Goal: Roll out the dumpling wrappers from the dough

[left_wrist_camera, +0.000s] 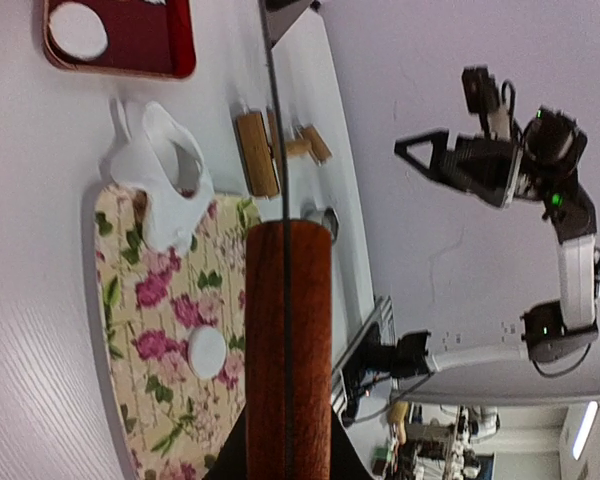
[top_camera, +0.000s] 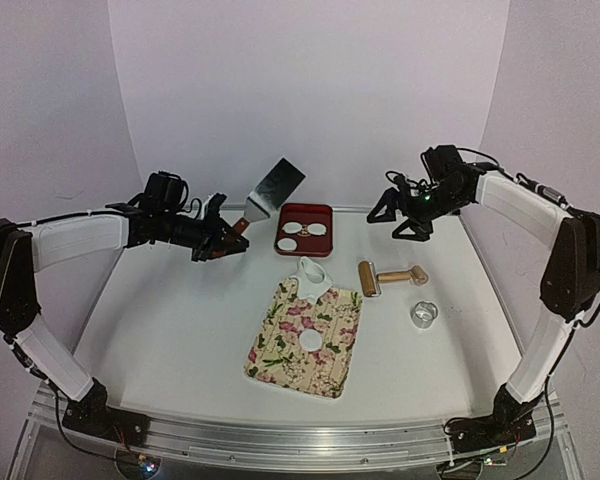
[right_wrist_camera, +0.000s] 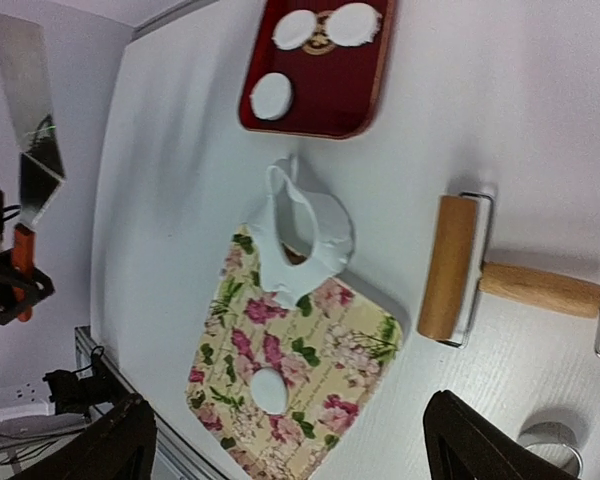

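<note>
Top view: left end effector (top_camera: 223, 238) clamped on spatula (top_camera: 272, 190) handle, raised beyond floral mat (top_camera: 280, 350) far-left corner. Right end effector (top_camera: 398, 222) jaws wide, empty, raised beyond mat far-right corner.

Left wrist view: lone wrapper (left_wrist_camera: 206, 352) at mat centre. Likely step: lift it. Keep blade flat and low, slide under edge slowly. Thin disc may tear.

Right wrist view: red tray (right_wrist_camera: 377, 80) beyond mat far edge, three wrappers (right_wrist_camera: 272, 96) inside. Dough (right_wrist_camera: 310, 240), holed, drapes over mat far edge.
</note>
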You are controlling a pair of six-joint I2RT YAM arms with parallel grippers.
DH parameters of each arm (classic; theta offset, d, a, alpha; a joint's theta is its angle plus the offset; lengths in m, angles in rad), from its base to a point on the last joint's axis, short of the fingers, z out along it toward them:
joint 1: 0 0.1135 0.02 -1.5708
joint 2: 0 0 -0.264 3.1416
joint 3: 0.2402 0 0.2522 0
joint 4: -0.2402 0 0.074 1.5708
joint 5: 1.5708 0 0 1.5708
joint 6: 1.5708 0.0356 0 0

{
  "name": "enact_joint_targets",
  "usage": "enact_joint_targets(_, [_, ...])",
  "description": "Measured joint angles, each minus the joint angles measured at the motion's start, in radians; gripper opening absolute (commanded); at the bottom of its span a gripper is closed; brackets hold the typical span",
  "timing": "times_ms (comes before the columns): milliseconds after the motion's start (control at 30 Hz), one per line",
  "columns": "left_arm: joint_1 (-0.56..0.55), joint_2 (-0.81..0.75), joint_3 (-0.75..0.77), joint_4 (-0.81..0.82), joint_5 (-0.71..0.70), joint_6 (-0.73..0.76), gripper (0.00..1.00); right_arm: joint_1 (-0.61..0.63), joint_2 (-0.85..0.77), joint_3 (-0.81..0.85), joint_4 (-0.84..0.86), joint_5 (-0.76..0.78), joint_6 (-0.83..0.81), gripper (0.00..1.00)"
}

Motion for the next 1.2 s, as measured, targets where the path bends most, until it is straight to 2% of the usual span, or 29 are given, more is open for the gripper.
enact_joint_targets(133, [-0.011,0.000,-0.013,-0.123,0.134,0.089,0.00,0.024,0.023,0.046,0.020,-0.101,-0.016,0.95])
enact_joint_targets(333, [-0.068,0.000,-0.014,-0.327,0.262,0.228,0.00,0.062,0.099,0.067,0.027,-0.248,-0.021,0.89])
enact_joint_targets(433, [-0.112,0.001,-0.014,-0.386,0.305,0.268,0.00,0.088,0.131,0.067,0.026,-0.280,-0.022,0.81])
enact_joint_targets(533, [-0.155,0.007,-0.004,-0.426,0.334,0.294,0.00,0.115,0.154,0.067,0.026,-0.309,-0.024,0.63])
enact_joint_targets(700, [-0.178,0.027,0.012,-0.448,0.345,0.312,0.00,0.145,0.162,0.067,0.026,-0.370,-0.021,0.20])
enact_joint_targets(733, [-0.177,0.029,0.012,-0.447,0.344,0.311,0.00,0.149,0.162,0.065,0.027,-0.381,-0.019,0.09])
enact_joint_targets(800, [-0.176,0.032,0.013,-0.452,0.347,0.305,0.03,0.152,0.162,0.057,0.037,-0.409,-0.035,0.00])
enact_joint_targets(867, [-0.176,0.038,0.013,-0.454,0.357,0.289,0.30,0.149,0.161,0.044,0.059,-0.455,-0.053,0.00])
enact_joint_targets(900, [-0.175,0.041,0.012,-0.451,0.365,0.282,0.52,0.144,0.158,0.037,0.074,-0.482,-0.064,0.00])
enact_joint_targets(933, [-0.175,0.041,0.012,-0.437,0.351,0.271,0.68,0.141,0.154,0.030,0.074,-0.487,-0.054,0.00])
enact_joint_targets(1000, [-0.169,0.041,0.012,-0.381,0.329,0.259,0.81,0.138,0.141,0.009,0.072,-0.474,-0.030,0.00])
enact_joint_targets(1067, [-0.155,0.037,0.003,-0.314,0.312,0.227,0.91,0.136,0.127,-0.013,0.081,-0.448,-0.001,0.00])
enact_joint_targets(1200, [-0.069,-0.059,-0.123,-0.091,0.262,0.074,0.97,0.125,0.087,-0.050,0.115,-0.397,0.080,0.00])
